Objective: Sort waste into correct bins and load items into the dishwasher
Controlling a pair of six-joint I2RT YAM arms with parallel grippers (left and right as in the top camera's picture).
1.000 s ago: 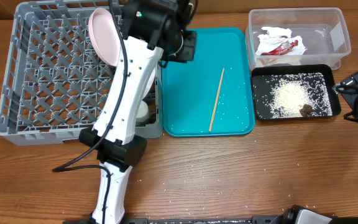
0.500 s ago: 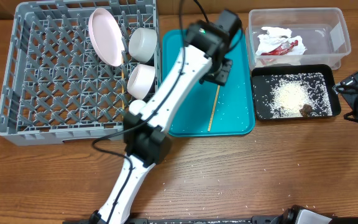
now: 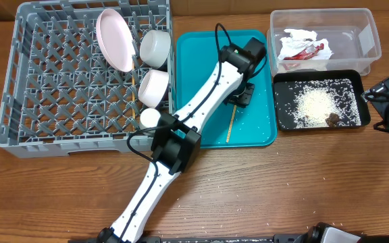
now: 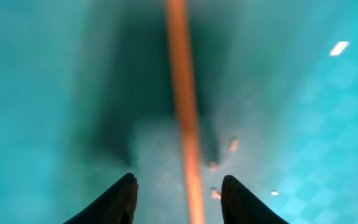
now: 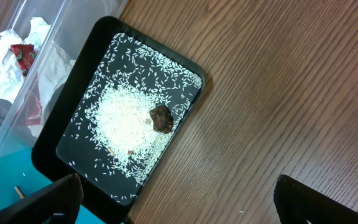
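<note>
**Chopstick between parted tips**

Chopstick lies flat on teal tray. It runs between the tips of the left end effector, which stand narrowly apart with a gap on each side. Right end effector is spread wide over the bench, with the black tray ahead-left of it.

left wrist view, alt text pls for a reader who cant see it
The open left gripper straddles a thin wooden chopstick lying lengthwise between its two dark fingertips on the flat teal plastic tray. A few loose white rice grains lie to one side.
</note>
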